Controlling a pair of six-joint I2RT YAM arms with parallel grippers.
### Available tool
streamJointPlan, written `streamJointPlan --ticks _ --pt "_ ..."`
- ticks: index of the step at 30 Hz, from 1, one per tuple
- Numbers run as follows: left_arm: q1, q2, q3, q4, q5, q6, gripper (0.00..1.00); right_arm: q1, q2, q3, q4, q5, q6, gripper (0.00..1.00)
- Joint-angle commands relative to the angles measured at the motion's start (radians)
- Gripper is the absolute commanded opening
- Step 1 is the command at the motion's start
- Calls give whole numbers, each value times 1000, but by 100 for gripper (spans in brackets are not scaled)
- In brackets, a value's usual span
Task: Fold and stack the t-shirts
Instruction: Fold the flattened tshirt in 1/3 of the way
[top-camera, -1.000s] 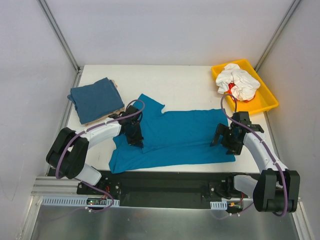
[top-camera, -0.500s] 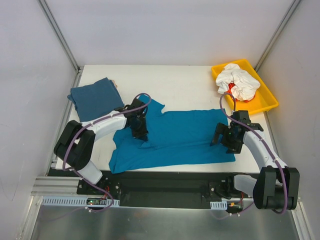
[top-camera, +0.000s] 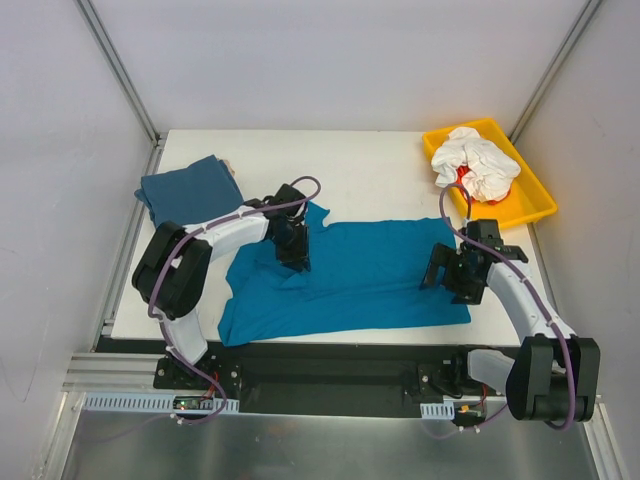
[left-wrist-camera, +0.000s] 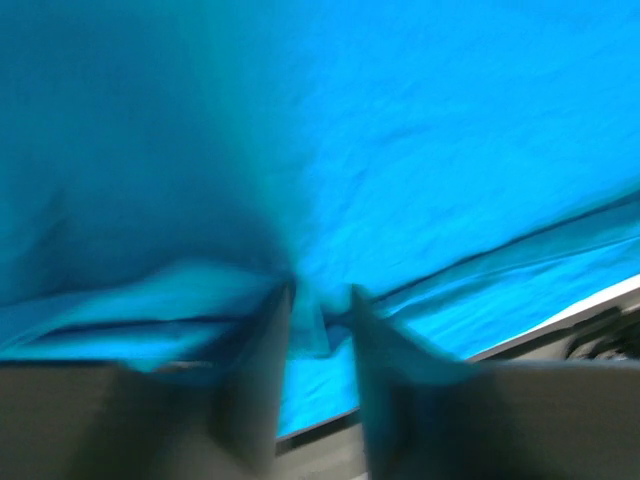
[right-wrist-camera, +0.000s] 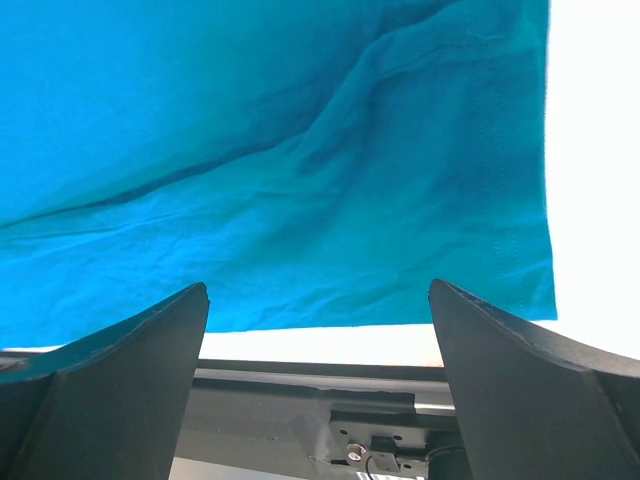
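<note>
The bright teal-blue t-shirt (top-camera: 370, 275) lies spread across the front middle of the table. My left gripper (top-camera: 293, 255) is over its left part, opening to let go of a pinched fold of the teal cloth (left-wrist-camera: 312, 322); the left wrist view is blurred and my gripper (left-wrist-camera: 320, 295) shows there with fingers close together. My right gripper (top-camera: 455, 282) is open and empty just above the shirt's right edge (right-wrist-camera: 480, 200), with its jaws wide apart (right-wrist-camera: 318, 290). The darker slate-blue t-shirt (top-camera: 190, 195) lies folded at the back left. The beige shirt is not clearly visible.
A yellow tray (top-camera: 525, 205) at the back right holds a crumpled white cloth (top-camera: 475, 165) with some red in it. The white table top (right-wrist-camera: 595, 200) shows to the right of the shirt, and the table's front rail (right-wrist-camera: 330, 385) is right below the right gripper.
My left gripper has moved right and towards the back, dragging the teal shirt's left side inward over its body. The right gripper has stayed nearly still and open.
</note>
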Motion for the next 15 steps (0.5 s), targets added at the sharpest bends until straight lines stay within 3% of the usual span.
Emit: streamJointPlan --ticks 1,4,7,15 --pt "-7 13 111 -42 0 74 55 14 -50 42 8 -63 -40 96" --pt "-7 -19 155 -49 -15 80 73 66 -67 59 -3 -46 -43 96" --pt "-7 -82 137 -55 -26 77 80 108 -83 78 -19 -4 -41 96" --pt "-7 -321 -150 -69 -34 -18 87 128 -87 70 -32 17 -43 96"
